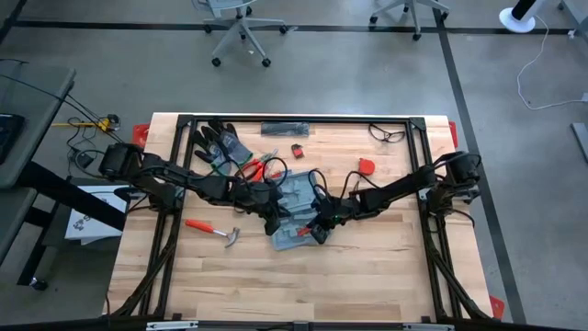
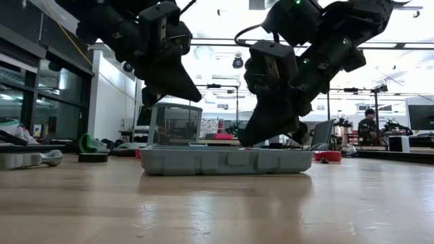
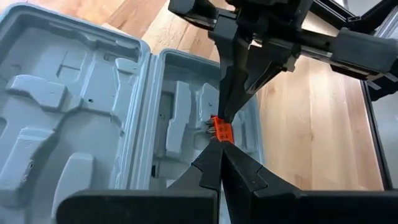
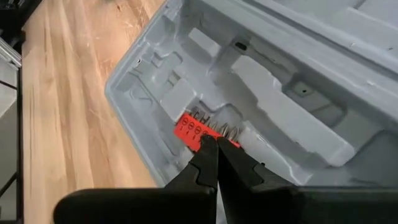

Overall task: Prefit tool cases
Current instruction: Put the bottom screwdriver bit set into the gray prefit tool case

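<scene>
Meeting over the open tool case (image 1: 292, 207), closed left gripper (image 3: 219, 149) and right gripper (image 4: 214, 144) touch a red bit holder (image 4: 198, 133), visible in wrist and high views.

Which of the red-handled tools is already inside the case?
The small red bit holder, seated in a recess of the open tool case under both shut grippers. The red-handled hammer and pliers lie outside on the table.

Grey concrete floor (image 1: 367, 83); rolling office chair (image 1: 241, 32); bright ceiling lights (image 2: 224, 27).

A hammer (image 1: 213, 230) with an orange handle lay on the wooden table (image 1: 367, 276); dark gloves (image 1: 219, 142), safety glasses (image 1: 388, 134) and red-handled pliers (image 1: 260, 167) sat farther back.
</scene>
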